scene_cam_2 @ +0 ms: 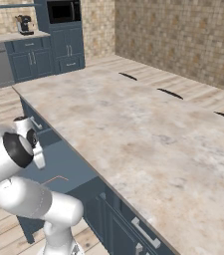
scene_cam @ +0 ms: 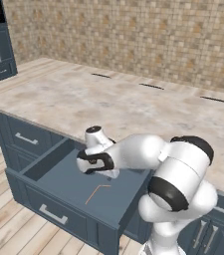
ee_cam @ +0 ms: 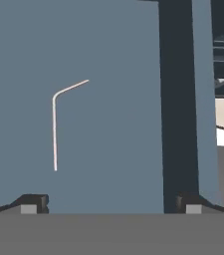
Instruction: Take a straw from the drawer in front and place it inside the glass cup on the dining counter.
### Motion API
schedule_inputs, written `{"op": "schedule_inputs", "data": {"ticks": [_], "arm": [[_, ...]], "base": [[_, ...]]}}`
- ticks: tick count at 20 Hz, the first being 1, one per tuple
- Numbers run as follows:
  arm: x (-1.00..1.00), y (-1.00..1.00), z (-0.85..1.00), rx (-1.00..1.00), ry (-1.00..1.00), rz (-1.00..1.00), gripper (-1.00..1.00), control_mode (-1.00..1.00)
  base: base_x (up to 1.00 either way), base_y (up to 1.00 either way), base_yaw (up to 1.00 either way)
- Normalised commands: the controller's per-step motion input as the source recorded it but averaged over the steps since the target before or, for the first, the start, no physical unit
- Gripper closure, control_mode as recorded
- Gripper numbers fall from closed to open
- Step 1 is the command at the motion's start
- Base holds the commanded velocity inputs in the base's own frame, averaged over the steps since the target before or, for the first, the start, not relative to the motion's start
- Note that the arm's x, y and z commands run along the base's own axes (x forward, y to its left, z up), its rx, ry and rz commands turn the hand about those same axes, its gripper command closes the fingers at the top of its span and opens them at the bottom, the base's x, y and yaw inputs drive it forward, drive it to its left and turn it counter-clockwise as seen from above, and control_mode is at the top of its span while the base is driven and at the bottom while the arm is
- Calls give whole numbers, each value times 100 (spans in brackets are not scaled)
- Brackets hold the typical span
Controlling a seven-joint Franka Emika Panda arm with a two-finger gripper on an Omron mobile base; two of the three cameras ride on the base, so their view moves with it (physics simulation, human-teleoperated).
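Note:
The wide navy drawer [scene_cam: 58, 175] stands pulled out under the dining counter [scene_cam: 113, 104], its silver bar handle facing me. A thin reddish-pink straw [scene_cam: 96, 192], bent near one end, lies flat on the drawer floor. My gripper [scene_cam: 105, 174] hangs open just above the drawer's inside, a little behind the straw, with nothing between its fingers. In the hand view the straw [ee_cam: 54, 130] lies ahead of the left fingertip [ee_cam: 31, 205], left of the gripper [ee_cam: 111, 205] midline. From the right, the straw [scene_cam_2: 56, 179] shows just below the gripper [scene_cam_2: 39, 160]. The glass cup is out of view.
A narrower navy drawer [scene_cam: 27, 138] sits shut left of the open one. The drawer's dark side wall [ee_cam: 178, 99] runs along the right of the hand view. Navy cabinets [scene_cam_2: 66, 47], a microwave [scene_cam_2: 63, 11] and a coffee machine [scene_cam_2: 23, 24] stand at the far wall.

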Motion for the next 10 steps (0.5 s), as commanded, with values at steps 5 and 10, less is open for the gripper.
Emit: {"op": "schedule_inputs", "data": {"ticks": [5, 10], "arm": [[29, 0, -37, 0, 0, 3, -100, -100], [17, 1, -34, 0, 0, 2, -100, -100]], "base": [[0, 0, 0], [0, 0, 0]]}}
